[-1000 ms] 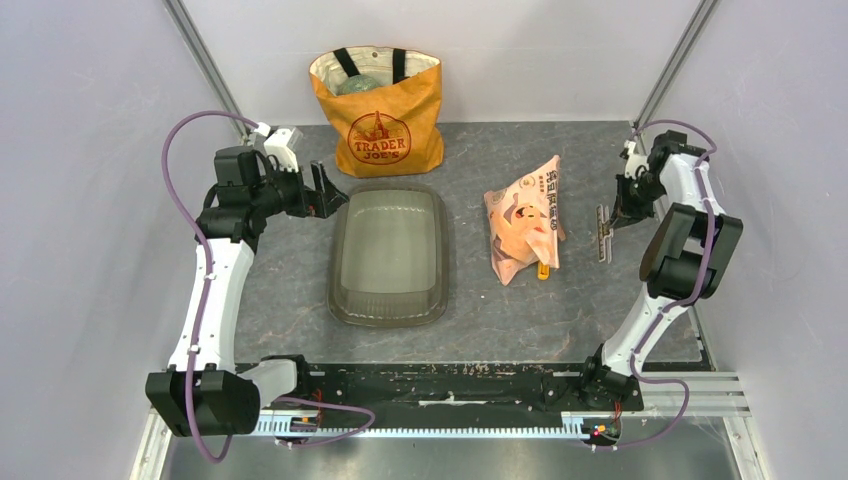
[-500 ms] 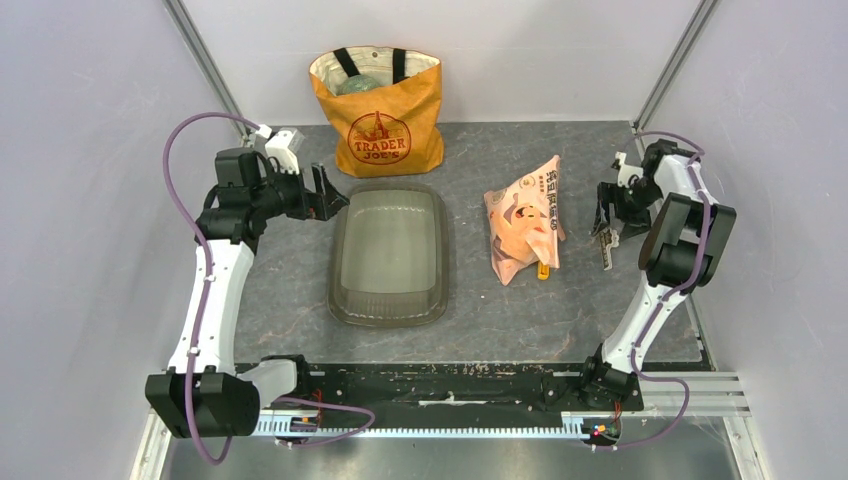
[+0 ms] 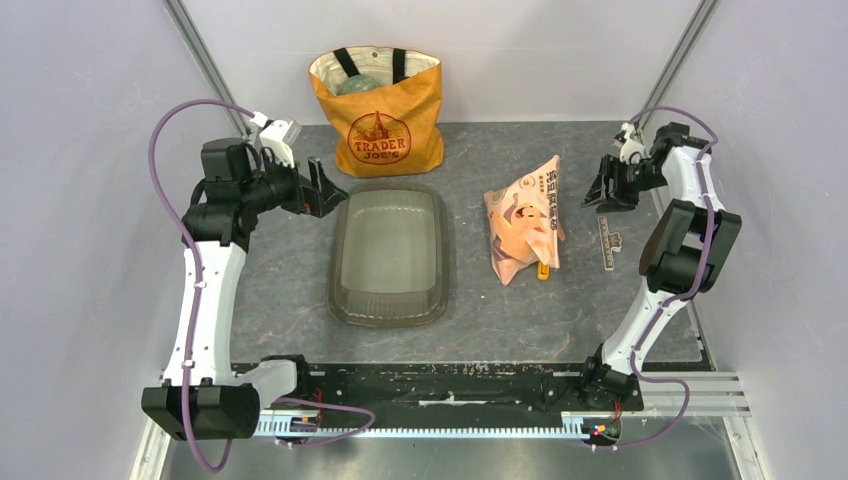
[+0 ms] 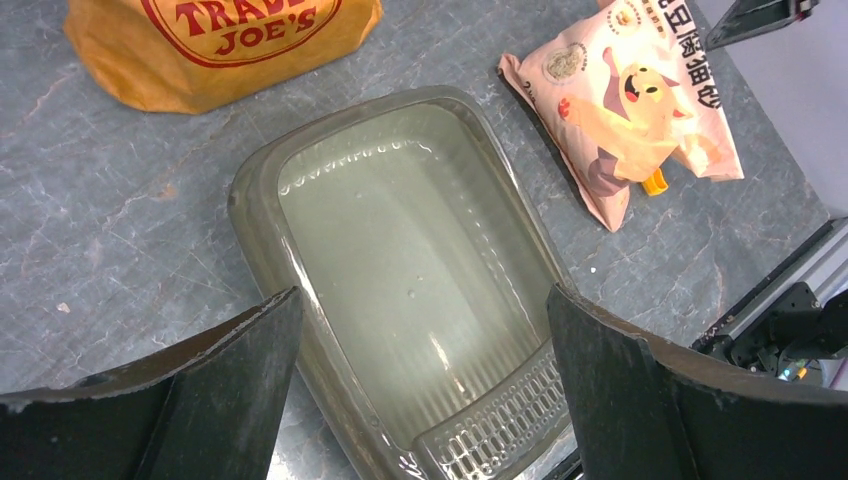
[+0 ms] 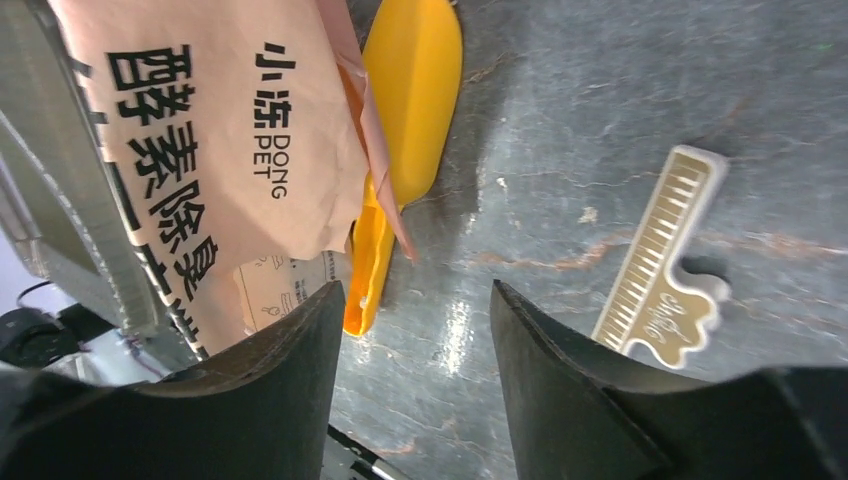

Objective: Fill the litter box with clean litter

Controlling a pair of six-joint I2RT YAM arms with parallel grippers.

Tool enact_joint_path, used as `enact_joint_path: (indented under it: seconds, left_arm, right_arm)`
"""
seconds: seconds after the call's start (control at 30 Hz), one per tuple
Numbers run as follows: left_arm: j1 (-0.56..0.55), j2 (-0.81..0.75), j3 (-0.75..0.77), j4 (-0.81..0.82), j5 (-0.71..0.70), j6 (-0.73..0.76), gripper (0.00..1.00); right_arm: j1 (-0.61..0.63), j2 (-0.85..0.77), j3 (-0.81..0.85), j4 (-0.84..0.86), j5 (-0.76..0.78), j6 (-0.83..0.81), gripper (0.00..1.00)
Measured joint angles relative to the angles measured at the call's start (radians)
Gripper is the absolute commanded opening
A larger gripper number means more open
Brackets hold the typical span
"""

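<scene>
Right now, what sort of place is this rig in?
Probably an enclosed lab test cell, not a home: plain pale walls with metal corner posts, a grey stone-patterned tabletop, and staged props, a smoky translucent plastic litter box and an orange tote bag.

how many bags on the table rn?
2. The orange tote stands at the back edge, behind the litter box; the pinkish printed bag lies flat to the right of it, partly over an orange scoop. The tote's inside is mostly hidden.

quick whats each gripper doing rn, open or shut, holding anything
Left gripper: open, holding nothing.
Right gripper: open, holding nothing.
</scene>
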Motion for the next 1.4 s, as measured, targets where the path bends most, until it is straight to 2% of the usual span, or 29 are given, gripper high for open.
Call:
enact_joint_path:
  seconds: [0.23, 0.53, 0.73, 0.87, 1.13, 1.27, 1.4]
  left_arm:
    - [0.000, 0.008, 0.017, -0.003, 0.017, 0.003, 0.97]
    - [0.000, 0.012, 0.017, -0.023, 0.017, 0.008, 0.97]
    - [0.000, 0.012, 0.017, -0.040, 0.017, 0.007, 0.97]
    - [0.000, 0.013, 0.017, -0.041, 0.017, 0.007, 0.96]
    - [-0.009, 0.038, 0.021, -0.037, 0.017, 0.006, 0.95]
    - [-0.050, 0.103, 0.081, -0.021, 0.008, -0.009, 0.96]
    - [-0.163, 0.179, 0.140, 0.056, -0.021, -0.058, 0.97]
  right_arm:
    - [0.017, 0.059, -0.113, 0.070, -0.074, 0.047, 0.60]
    - [0.049, 0.130, -0.147, 0.128, -0.116, 0.079, 0.61]
    - [0.054, 0.132, -0.187, 0.146, -0.172, 0.076, 0.37]
    - [0.055, 0.132, -0.215, 0.141, -0.221, 0.069, 0.00]
    - [0.049, 0.070, -0.259, 0.132, -0.279, 0.065, 0.00]
    - [0.040, -0.089, -0.314, 0.154, -0.320, 0.133, 0.00]
    - [0.052, -0.267, -0.345, 0.216, -0.382, 0.253, 0.00]
